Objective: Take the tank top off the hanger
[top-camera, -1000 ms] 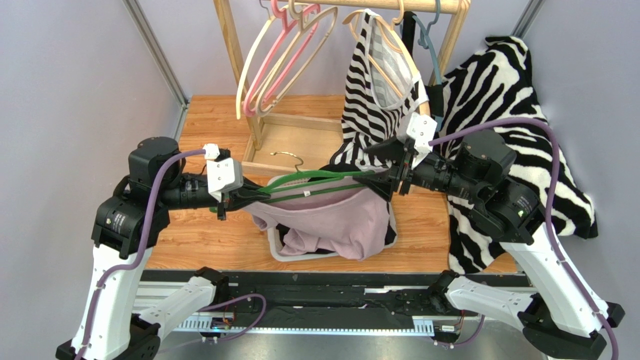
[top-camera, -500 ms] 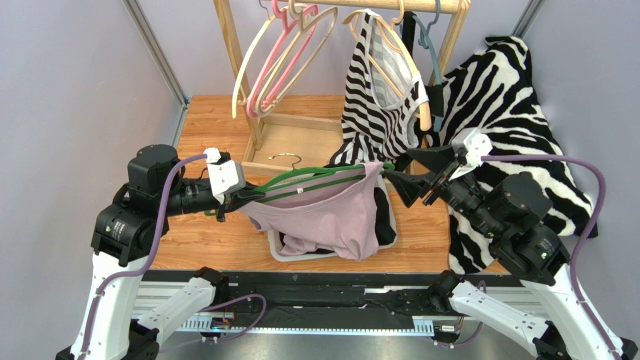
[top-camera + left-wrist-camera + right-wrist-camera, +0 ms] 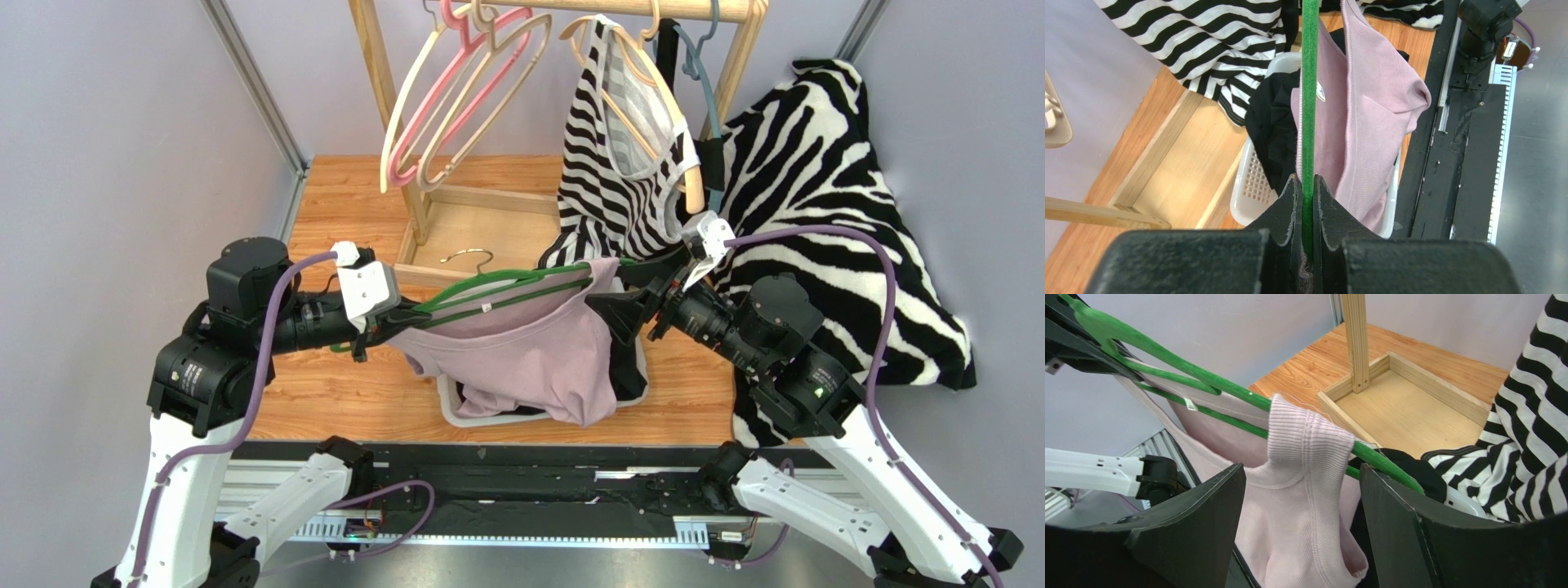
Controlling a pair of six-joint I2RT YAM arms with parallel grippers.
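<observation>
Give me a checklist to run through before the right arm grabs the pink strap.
1. Left tool shut on the green hanger: ok.
2. Right tool open: ok.
3. Pink strap inside the right tool's opening: ok.
4. Strap clear of the hanger: not ok, it is draped over the hanger's arm.
5. Tank top free at its other shoulder, by the left tool: cannot tell.
6. White basket under the tank top: ok.

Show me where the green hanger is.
The green hanger sits centre of the overhead view above the white basket, its left end pinched by the left gripper.
</observation>
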